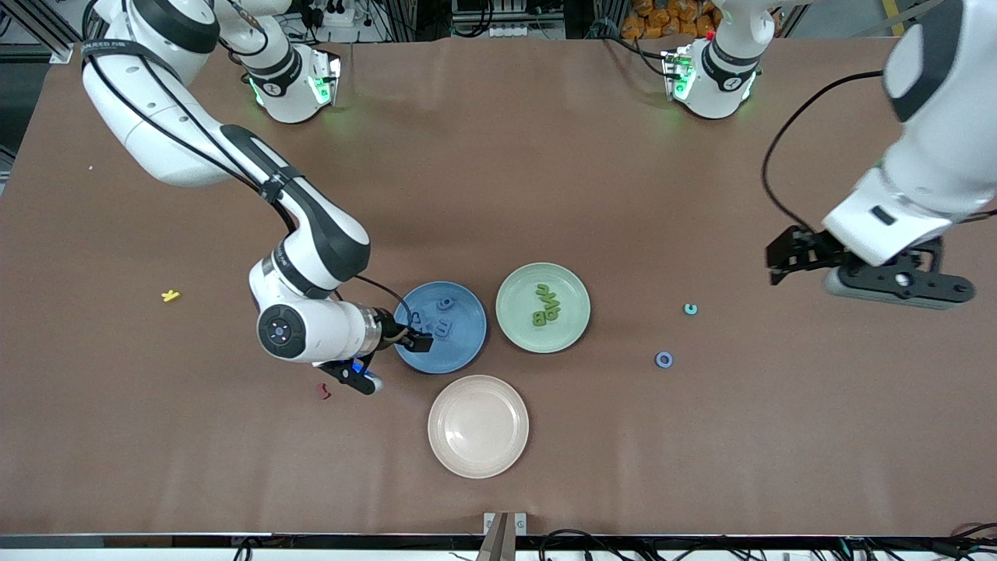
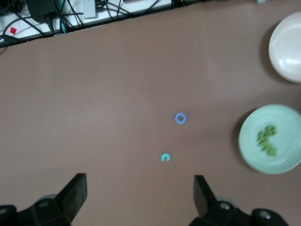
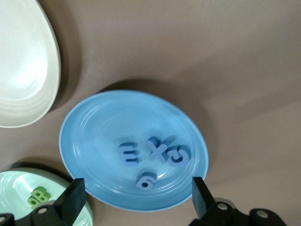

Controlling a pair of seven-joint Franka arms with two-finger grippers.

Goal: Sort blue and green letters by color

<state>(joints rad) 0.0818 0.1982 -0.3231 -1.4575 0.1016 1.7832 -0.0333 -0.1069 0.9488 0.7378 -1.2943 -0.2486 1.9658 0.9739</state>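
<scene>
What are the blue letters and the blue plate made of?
The blue letters look like foam or soft plastic: thick, chunky, dull, with no shine. The blue plate looks like hard plastic, maybe melamine: smooth, with faint rings and a soft sheen. The right gripper hangs open over it; the left gripper moves open over the table.
</scene>
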